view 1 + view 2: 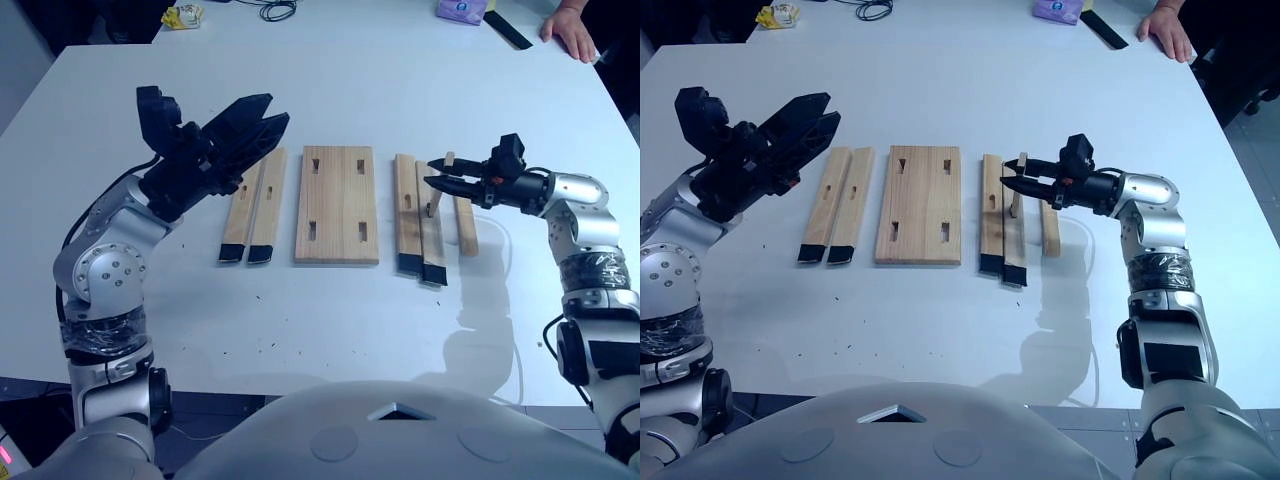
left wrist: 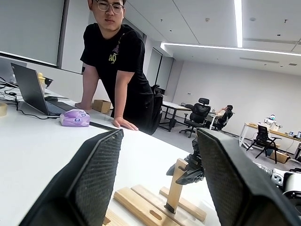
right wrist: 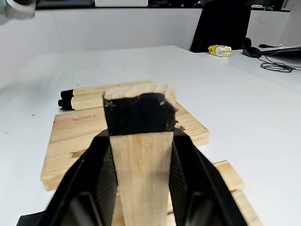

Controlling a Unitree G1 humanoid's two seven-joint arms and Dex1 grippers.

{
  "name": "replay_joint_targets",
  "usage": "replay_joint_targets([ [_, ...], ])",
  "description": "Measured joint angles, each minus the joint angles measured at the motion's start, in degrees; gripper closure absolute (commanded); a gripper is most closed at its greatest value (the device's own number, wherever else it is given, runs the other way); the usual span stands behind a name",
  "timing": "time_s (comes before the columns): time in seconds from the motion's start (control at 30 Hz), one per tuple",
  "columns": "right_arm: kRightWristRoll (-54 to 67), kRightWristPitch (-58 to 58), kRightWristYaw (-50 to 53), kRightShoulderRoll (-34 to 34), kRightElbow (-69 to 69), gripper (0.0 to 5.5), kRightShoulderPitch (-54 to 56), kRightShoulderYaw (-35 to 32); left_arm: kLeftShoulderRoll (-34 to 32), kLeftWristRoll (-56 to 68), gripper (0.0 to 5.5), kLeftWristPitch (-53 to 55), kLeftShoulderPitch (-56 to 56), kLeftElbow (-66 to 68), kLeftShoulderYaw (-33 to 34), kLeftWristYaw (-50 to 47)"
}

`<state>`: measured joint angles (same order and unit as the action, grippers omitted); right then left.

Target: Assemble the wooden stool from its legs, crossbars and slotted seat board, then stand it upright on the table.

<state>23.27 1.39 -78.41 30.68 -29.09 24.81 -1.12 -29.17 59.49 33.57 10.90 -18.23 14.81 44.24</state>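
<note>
**Crossbar**: clenched in my right pincer, right of centre in the head view. It stands near upright with its foot at a slot in the right pair of legs. I cannot tell whether the tenon is seated or only resting there.

**Left pincer**: released, jaws wide, grasping nothing. It hangs left of centre, over the top ends of the left pair of legs.

**Seat board**: flat on the bench at mid-frame, slots up. A second crossbar lies just right of the right legs.

**Handling, my judgement:** I would keep the crossbar square to the leg and press straight down. A tilted push would likely jam the tenon or slide the loose leg.

**Views:** the left wrist view shows the crossbar side-on, leaning slightly at the slot, which the head view flattens. The right wrist view shows the wood filling the gap between both pads.
</note>
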Motion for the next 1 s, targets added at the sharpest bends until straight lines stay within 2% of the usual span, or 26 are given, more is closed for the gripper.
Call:
replay_joint_targets([
  [0.23, 0.4, 0.3, 0.6, -1.5, 9.2, 4.18, -4.4, 2.1, -0.9, -1.0, 2.64, 0.9, 2.0, 1.8, -1.0, 1.3],
  [0.57, -2.0, -1.8, -0.3, -1.5, 14.4, 4.18, -4.8, 6.3, -1.6, -1.2, 2.64, 1.4, 2.9, 2.8, -1.0, 2.3],
  [0.73, -1.6, -1.3, 0.1, -1.3, 13.9, 4.18, -4.9, 5.9, -1.8, -1.2, 2.64, 2.0, 2.8, 2.8, -1.1, 2.5],
  [1.0, 0.7, -2.1, 1.6, -1.2, 7.2, 4.18, -5.0, 1.8, -2.5, -1.2, 2.64, 3.2, 4.4, 4.3, -1.1, 3.4],
])
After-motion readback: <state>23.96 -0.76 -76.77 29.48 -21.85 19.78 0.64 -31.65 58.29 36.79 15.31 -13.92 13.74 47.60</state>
